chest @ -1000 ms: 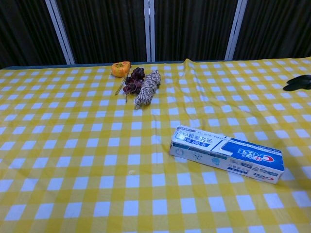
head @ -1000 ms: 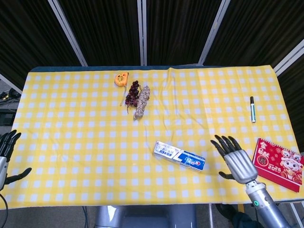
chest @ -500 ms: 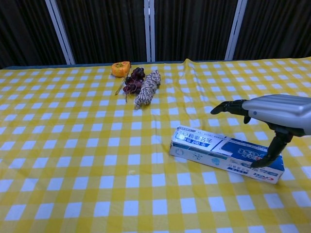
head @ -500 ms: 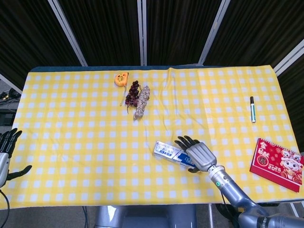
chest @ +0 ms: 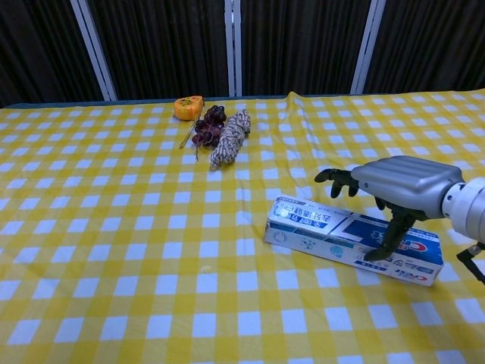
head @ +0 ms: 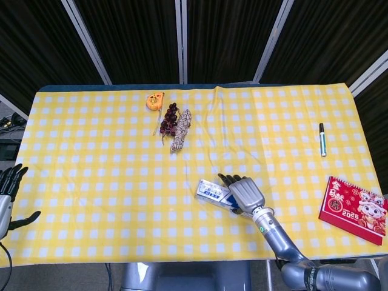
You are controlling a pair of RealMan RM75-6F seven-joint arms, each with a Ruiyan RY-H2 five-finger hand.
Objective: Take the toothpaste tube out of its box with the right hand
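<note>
The white and blue toothpaste box (head: pixel 211 192) (chest: pixel 318 231) lies flat on the yellow checked cloth, right of the table's middle and near the front edge, its flaps closed. My right hand (head: pixel 242 193) (chest: pixel 402 186) is spread over the box's right half. Its thumb touches the near side and its fingers (chest: pixel 333 180) curl over the far edge, without clasping the box. No tube shows. At the table's front left corner, in the head view only, my left hand (head: pixel 7 193) hangs with its fingers apart and holds nothing.
An orange tape measure (head: pixel 155 100), dark grapes (head: pixel 170 119) and a rope coil (head: pixel 181 130) lie at the back, left of centre. A pen (head: pixel 322 139) lies at the right. A red calendar (head: pixel 354 209) sits on the front right corner.
My right hand came in from the front right, reached over the toothpaste box and shifted further left along it. The box and the left hand have stayed put.
</note>
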